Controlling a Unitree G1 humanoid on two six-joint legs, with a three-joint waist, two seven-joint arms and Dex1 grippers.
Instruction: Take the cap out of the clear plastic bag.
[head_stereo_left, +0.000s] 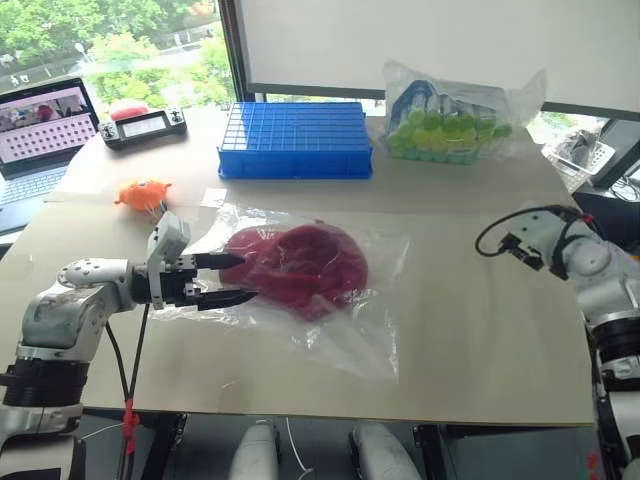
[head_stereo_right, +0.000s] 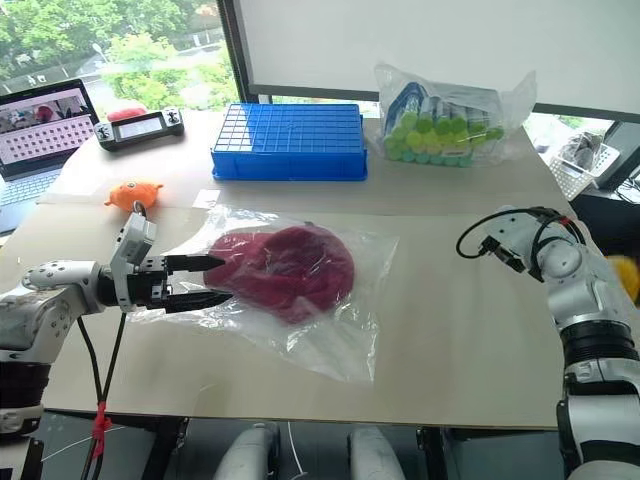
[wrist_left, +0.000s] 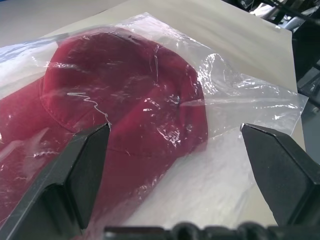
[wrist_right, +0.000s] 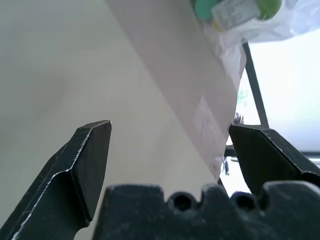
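Cap (head_stereo_left: 297, 268) lies centre frame on the table (head_stereo_left: 480, 330), sealed inside the clear bag (head_stereo_left: 340, 330). Left gripper (head_stereo_left: 230, 279), fingers spread wide, sits level at the bag's left edge, aimed at the cap, likely lining up to pin the plastic or find the opening. Right gripper (wrist_right: 170, 150), also spread and empty, hovers at right frame, well apart from the bag.

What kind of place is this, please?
Probably an office or lab workspace: a table by a window, an open laptop, and a blue plastic crate.
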